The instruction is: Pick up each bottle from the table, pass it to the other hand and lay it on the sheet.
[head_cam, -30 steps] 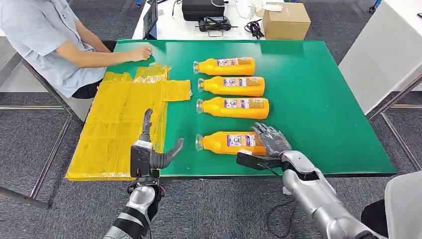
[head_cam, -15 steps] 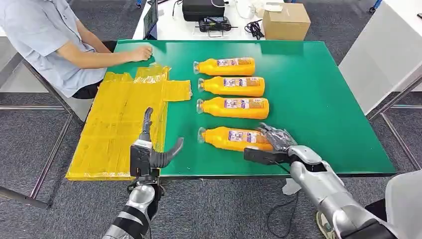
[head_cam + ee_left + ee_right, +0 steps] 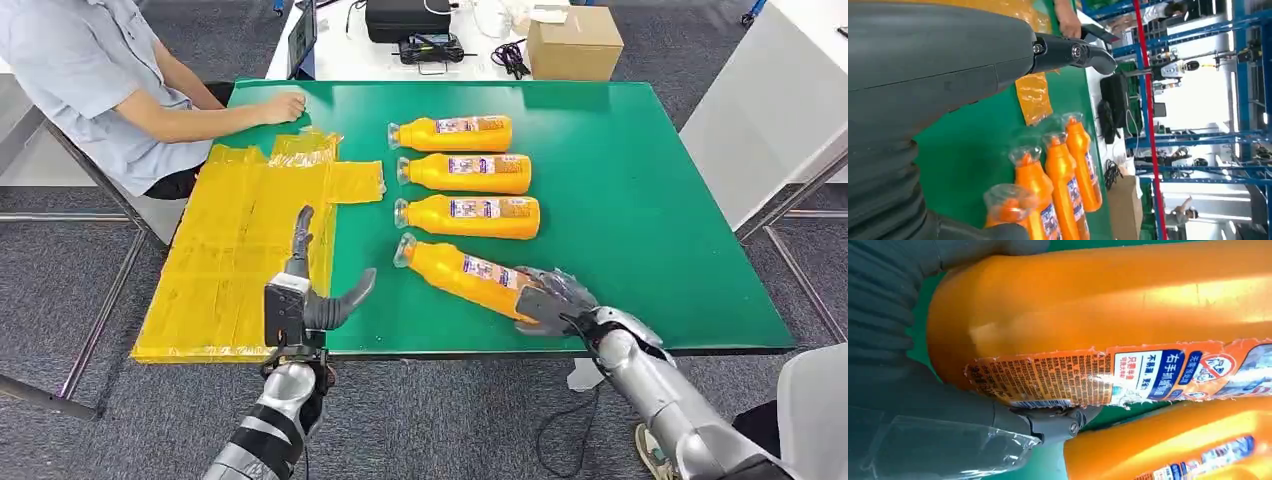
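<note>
Altogether 4 bottles: right robot hand (image 3: 556, 299) grips 1 bottle (image 3: 466, 275); left robot hand (image 3: 305, 290) spread, holding nothing.

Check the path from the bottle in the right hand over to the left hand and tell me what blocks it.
Nothing visible blocks it. The right hand grips the nearest bottle at its base, cap end angled toward the left hand. Bare green table lies between them; the other bottles lie farther back.

This looks like a robotics lab or industrial test hall. Blue metal racking (image 3: 1243, 135) with a red horizontal beam rises behind a green-topped work table (image 3: 640, 200), and grey carpet tiles (image 3: 60, 290) cover the floor. A white bench (image 3: 345, 55) behind carries a black equipment case (image 3: 405, 17), cables (image 3: 512, 55) and a cardboard box (image 3: 573, 42).
</note>
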`<state>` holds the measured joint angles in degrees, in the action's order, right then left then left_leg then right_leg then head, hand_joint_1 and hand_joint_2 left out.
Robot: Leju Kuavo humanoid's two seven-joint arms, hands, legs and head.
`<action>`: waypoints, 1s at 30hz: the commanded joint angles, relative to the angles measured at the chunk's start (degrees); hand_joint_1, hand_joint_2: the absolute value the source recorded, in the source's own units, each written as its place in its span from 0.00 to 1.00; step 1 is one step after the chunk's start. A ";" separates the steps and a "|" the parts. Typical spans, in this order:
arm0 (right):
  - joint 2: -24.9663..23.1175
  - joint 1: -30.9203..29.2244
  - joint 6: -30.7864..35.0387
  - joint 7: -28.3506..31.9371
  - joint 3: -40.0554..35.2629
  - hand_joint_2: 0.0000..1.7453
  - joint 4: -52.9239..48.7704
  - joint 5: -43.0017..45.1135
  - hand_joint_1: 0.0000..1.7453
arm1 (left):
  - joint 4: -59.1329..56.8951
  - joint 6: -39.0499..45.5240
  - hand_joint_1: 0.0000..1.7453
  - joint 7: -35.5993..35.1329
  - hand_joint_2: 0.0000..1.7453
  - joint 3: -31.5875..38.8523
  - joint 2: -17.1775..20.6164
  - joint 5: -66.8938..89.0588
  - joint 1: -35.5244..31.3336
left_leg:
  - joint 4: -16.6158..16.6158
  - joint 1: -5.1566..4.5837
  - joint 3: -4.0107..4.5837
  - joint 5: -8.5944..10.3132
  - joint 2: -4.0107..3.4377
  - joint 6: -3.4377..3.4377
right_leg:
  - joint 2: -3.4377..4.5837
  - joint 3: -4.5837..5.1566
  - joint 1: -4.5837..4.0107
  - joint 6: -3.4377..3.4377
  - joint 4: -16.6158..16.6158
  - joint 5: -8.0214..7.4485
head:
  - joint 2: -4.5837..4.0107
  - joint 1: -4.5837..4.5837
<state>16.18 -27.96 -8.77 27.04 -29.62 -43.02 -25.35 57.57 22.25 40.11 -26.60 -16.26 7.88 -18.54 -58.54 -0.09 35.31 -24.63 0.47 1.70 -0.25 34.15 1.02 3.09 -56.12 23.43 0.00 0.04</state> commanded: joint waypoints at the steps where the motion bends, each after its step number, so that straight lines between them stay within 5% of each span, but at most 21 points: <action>1: -4.76 5.54 -2.88 2.42 10.66 1.00 -8.38 7.52 1.00 | 3.79 1.84 0.00 -0.11 1.00 -0.33 0.10 -4.09 0.81 | -0.04 0.09 -0.34 -0.23 -0.21 -0.16 | 0.18 -0.28 -0.10 -0.22 -0.05 0.17 | 0.00 0.02; 6: -4.58 5.69 -3.04 2.16 10.83 1.00 -8.83 7.56 1.00 | 3.93 1.87 0.00 -0.11 1.00 -0.39 0.20 -4.13 0.91 | 0.02 0.05 -0.17 -0.10 -0.05 -0.08 | 0.04 -0.16 -0.05 -0.12 0.04 0.07 | 0.00 0.00; 10: -7.25 11.14 -1.88 2.07 17.69 1.00 -18.54 11.29 1.00 | 8.80 -10.40 0.00 -2.91 1.00 3.09 -1.21 -20.10 6.35 | 0.05 0.02 -0.08 -0.06 -0.06 -0.07 | 0.04 -0.09 -0.02 -0.11 0.05 0.05 | 0.00 0.02; 15: -8.96 14.60 -2.16 1.04 20.53 1.00 -24.96 13.23 1.00 | 8.57 -21.95 0.00 -8.05 1.00 -0.16 2.50 -32.58 9.49 | 0.12 0.00 -0.23 -0.14 -0.18 -0.11 | 0.16 -0.17 -0.01 -0.15 0.07 0.09 | 0.00 0.00; 22: -10.55 8.81 -4.72 0.95 12.85 1.00 -15.28 11.35 1.00 | 2.17 -31.32 0.00 -8.01 1.00 -8.21 2.96 -30.70 5.79 | 0.08 0.04 -0.20 -0.11 -0.21 -0.10 | 0.17 -0.14 -0.04 -0.14 0.07 0.04 | 0.00 0.02; 30: -11.81 3.41 -3.87 1.67 6.56 1.00 -7.45 8.33 1.00 | -0.92 -34.75 0.00 -9.58 1.00 -7.68 2.23 -30.54 3.18 | 0.09 0.03 -0.15 -0.05 -0.19 -0.08 | 0.16 -0.11 -0.03 -0.14 0.07 0.01 | 0.00 0.02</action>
<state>6.45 -17.34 -13.68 28.26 -15.87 -61.02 -15.39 63.56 -10.58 31.80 -31.69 -15.89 -22.27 -10.90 -58.51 -0.10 35.41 -24.61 0.49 1.74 -0.28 34.22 1.03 3.09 -56.12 23.44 0.00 0.07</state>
